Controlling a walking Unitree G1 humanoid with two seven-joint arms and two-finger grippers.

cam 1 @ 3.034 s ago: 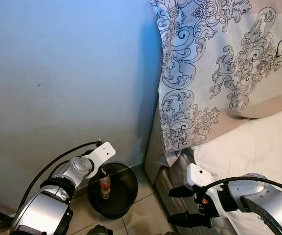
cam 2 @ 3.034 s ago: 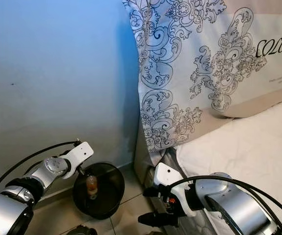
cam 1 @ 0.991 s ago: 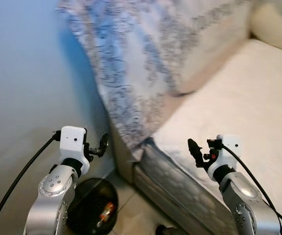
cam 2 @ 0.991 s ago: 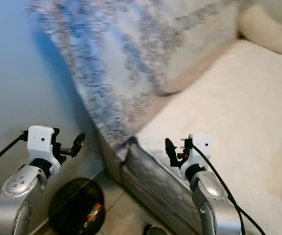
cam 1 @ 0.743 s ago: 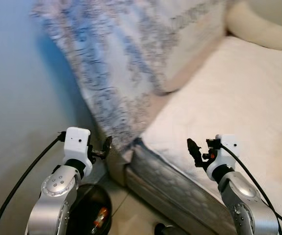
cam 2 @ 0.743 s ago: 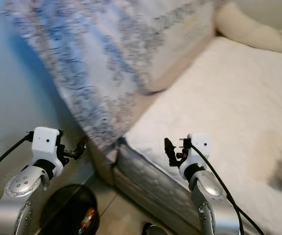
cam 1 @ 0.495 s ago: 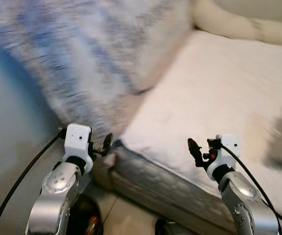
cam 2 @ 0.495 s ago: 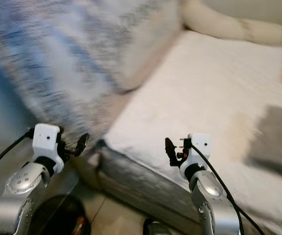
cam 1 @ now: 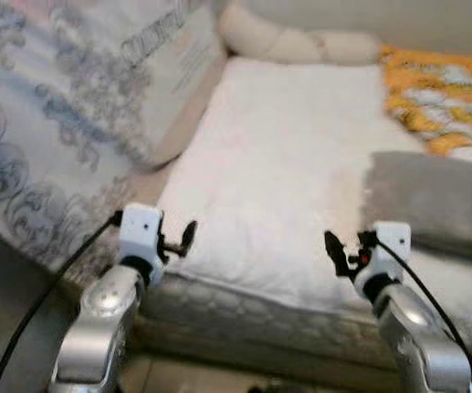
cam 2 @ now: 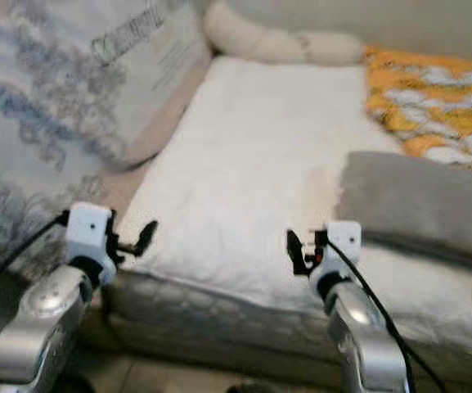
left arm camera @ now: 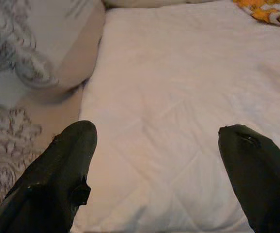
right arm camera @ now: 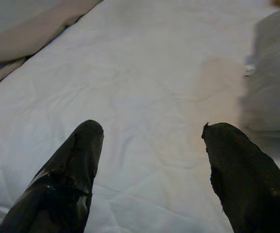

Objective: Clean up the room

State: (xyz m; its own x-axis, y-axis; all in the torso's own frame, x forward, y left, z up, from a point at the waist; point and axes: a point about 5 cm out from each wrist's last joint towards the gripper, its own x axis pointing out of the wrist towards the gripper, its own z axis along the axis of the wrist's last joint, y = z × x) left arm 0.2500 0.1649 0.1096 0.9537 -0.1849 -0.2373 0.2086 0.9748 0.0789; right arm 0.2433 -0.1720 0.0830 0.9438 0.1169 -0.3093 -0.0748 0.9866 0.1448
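White quilted mattress (cam 1: pixel 276 155) now spreads across the head views, where three seconds ago the robot faced a blue wall and a black bin on the floor with a bottle in it; the whole picture has swung round, so the camera has turned rather than the things. No single item is named by the task, and the likeliest candidates now in sight lie on the bed: a grey pillow at its right side and an orange patterned blanket (cam 1: pixel 436 90) beyond it, with a cream bolster (cam 1: pixel 301 41) along the far edge and a large patterned pillow (cam 1: pixel 64 115) at the left. The left gripper (cam 1: pixel 178 242) and right gripper (cam 1: pixel 338 252) hover level over the near edge of the mattress, each with its fingers spread wide and nothing between them. That suggests one drop-off is finished and the search for the next thing has begun.
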